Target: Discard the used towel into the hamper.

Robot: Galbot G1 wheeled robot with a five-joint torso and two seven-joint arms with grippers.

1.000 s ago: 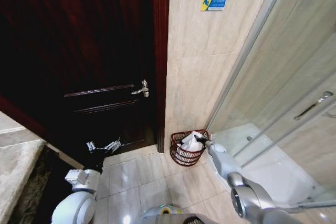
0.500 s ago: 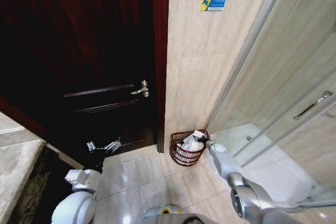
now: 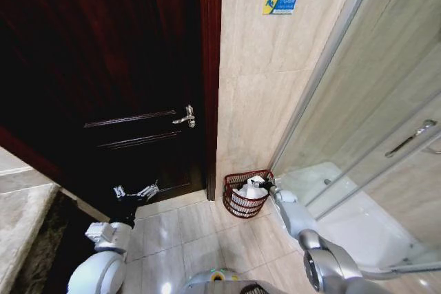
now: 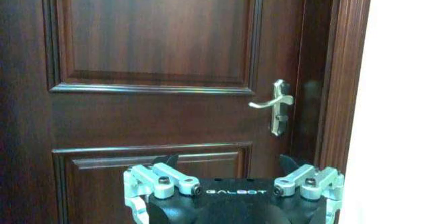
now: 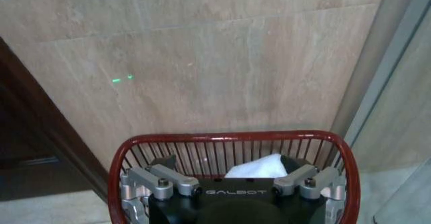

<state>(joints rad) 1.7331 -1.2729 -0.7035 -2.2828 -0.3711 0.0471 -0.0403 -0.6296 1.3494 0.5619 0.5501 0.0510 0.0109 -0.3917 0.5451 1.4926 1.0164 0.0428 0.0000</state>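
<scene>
One white towel (image 3: 249, 189) sits inside the red wire hamper (image 3: 234, 206), which stands on the tiled floor against the beige wall, between the dark wooden door (image 3: 103, 67) and the glass shower screen (image 3: 386, 101). The right gripper (image 3: 267, 185) hangs over the hamper's rim with its fingers spread and nothing visibly pinched between them. A risk, I judge: cloth may catch on a finger and lift out when the arm pulls away. The left gripper (image 4: 232, 183) idles open before the door handle (image 4: 273, 103).

The hamper (image 3: 246, 193) is hemmed in — tiled wall (image 3: 265, 94) behind, shower glass (image 3: 372, 101) beside — its floor side open
</scene>
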